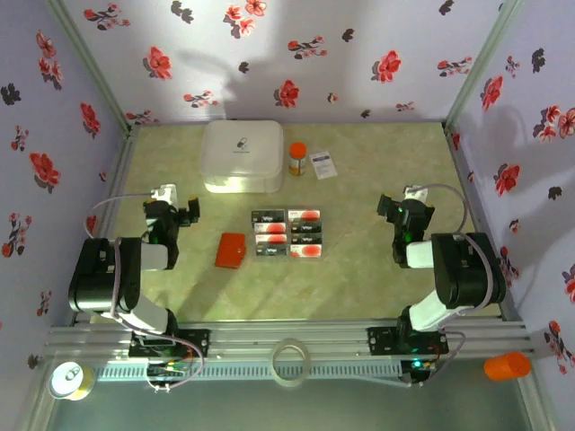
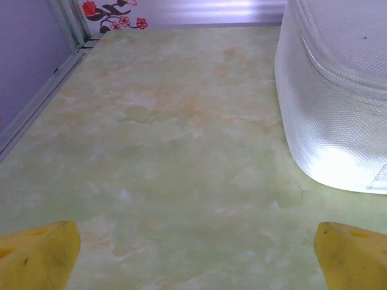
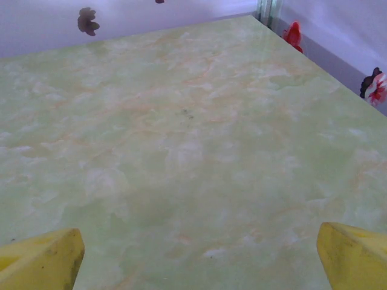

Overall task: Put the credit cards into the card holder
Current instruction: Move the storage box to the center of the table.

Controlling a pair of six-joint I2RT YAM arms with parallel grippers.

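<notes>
Left fingers (image 2: 36,257) and right fingers (image 3: 354,254) wide apart, credit cards (image 1: 287,233) and card holder (image 1: 231,250) between them.

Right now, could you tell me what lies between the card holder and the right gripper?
In the top view, the credit cards lie in two columns between the card holder and the right gripper, with bare table on either side.

Glossy marbled table (image 1: 359,269), textured plastic box (image 1: 241,154)

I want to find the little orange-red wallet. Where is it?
In the top view, the small orange-red folding wallet lies just left of the dark and white cards.
</notes>
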